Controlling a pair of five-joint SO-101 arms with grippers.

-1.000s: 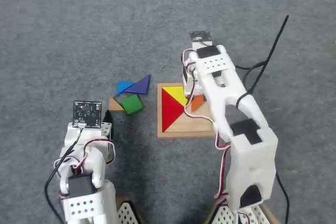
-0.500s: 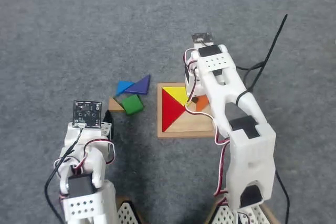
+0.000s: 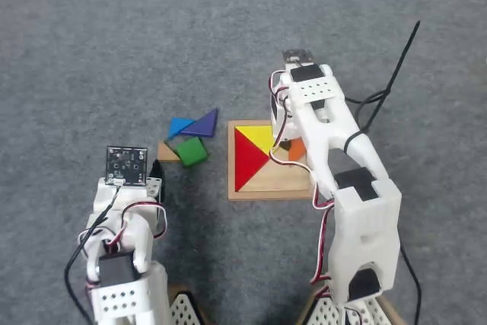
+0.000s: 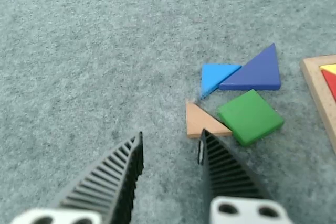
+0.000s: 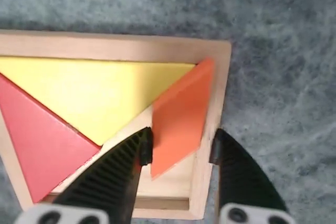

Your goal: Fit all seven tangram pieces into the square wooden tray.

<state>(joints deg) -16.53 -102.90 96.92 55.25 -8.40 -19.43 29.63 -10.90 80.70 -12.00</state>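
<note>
Wooden tray (image 3: 274, 184) already holds the red triangle (image 3: 245, 159) and yellow triangle (image 3: 260, 136). Our right gripper (image 5: 181, 140) is releasing the orange piece (image 5: 181, 111) at the corner, tip overlapping the rim, probably to seat it. Left gripper (image 4: 170, 137) hangs open above the desk (image 4: 79, 51) by the green square (image 4: 250, 116). No readable print we can spot.
</note>
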